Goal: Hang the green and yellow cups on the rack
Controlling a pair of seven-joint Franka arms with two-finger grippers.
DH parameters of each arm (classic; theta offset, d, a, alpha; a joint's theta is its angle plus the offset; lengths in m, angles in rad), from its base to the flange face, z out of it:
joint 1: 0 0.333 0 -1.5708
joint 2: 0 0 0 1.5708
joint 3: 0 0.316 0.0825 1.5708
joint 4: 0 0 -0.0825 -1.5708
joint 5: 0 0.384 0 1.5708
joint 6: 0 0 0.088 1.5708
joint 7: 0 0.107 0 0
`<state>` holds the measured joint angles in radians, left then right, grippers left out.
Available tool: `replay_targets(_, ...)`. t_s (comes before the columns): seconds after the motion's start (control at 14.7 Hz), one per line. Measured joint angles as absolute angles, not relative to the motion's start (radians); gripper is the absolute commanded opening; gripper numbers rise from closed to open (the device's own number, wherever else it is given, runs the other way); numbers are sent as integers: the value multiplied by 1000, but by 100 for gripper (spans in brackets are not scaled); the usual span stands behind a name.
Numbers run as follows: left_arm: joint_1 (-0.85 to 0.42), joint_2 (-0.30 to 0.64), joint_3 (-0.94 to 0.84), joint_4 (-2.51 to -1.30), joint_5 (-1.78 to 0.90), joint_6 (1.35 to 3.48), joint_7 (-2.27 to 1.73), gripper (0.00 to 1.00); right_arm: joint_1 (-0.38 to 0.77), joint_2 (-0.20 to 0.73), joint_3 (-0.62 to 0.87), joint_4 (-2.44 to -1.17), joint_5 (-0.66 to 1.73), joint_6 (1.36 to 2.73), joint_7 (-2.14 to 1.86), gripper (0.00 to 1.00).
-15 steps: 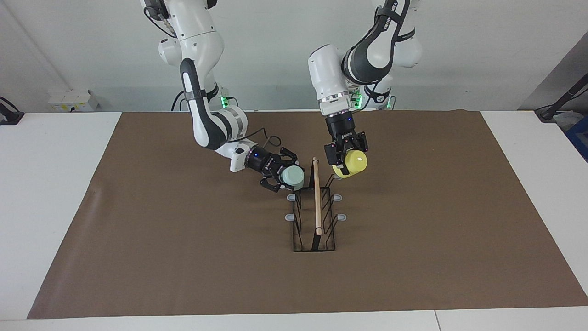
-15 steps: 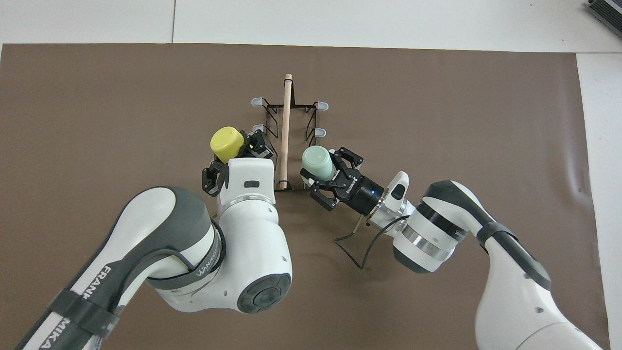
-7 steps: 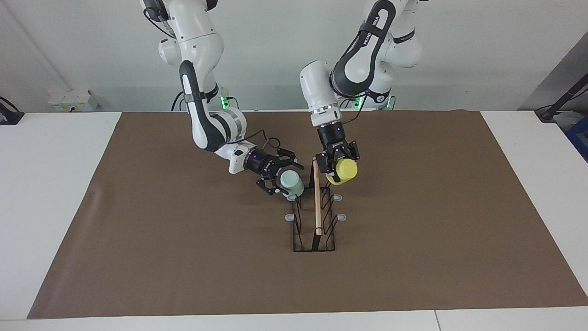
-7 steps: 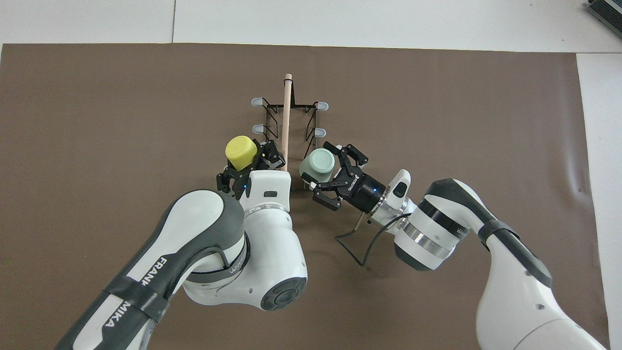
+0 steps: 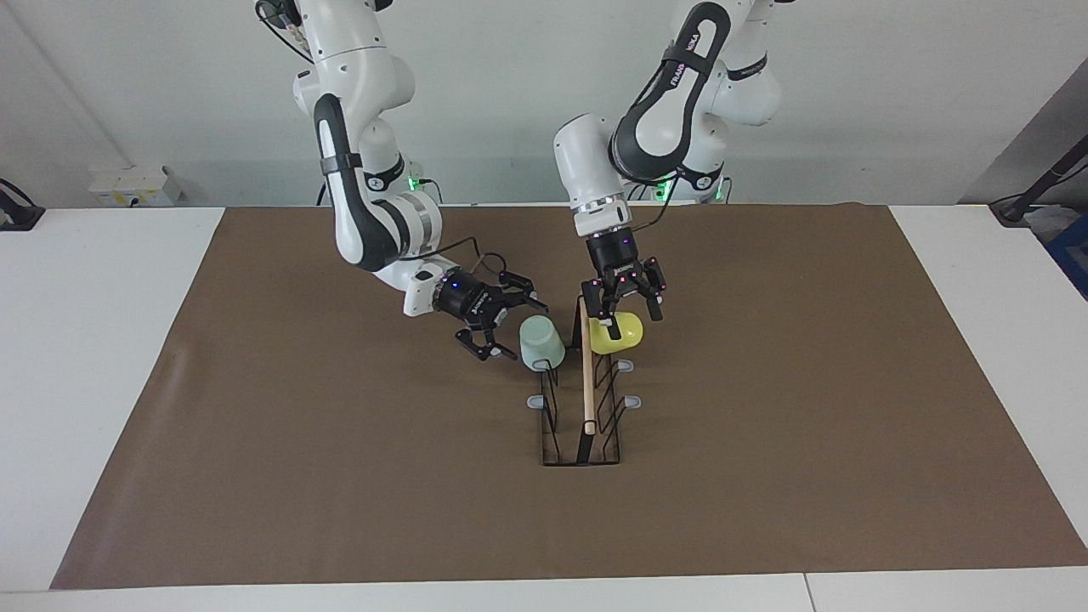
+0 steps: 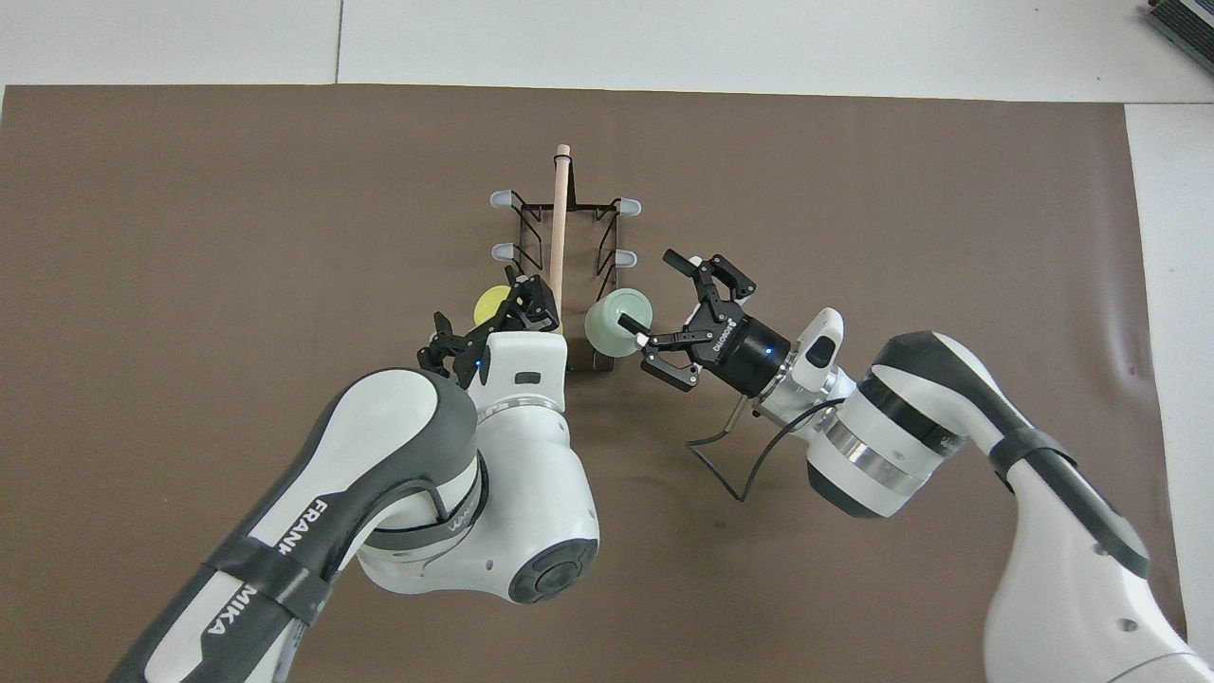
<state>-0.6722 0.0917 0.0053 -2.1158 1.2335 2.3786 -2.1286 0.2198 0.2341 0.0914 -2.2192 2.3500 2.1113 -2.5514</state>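
Pale mint green plastic cup [image 5: 541,342] and bright yellow plastic cup [image 5: 618,332] hung on black wire rack [image 5: 581,399], rod-ward of wide-open right gripper [image 5: 493,325] and left gripper [image 5: 625,299] respectively.

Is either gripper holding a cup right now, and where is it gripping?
Neither. The left gripper and right gripper are open; the yellow cup and green cup sit upside down on the rack.
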Motion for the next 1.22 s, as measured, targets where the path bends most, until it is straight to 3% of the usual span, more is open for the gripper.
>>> replay_targets(0.34,-626,82,14,-2101,1221,2380,-2031,100,19,175,89,-2209,1956,2133,-2514,100)
replay_targets(0.75,-453,75,19,-2005,990,2447,-1573,100,-183,172,84,-2124,1378,2133,-2373,100)
replay_targets(1.22,-252,75,22,-1924,457,2496,-705,100,-287,174,82,-1999,757,2143,-2115,100)
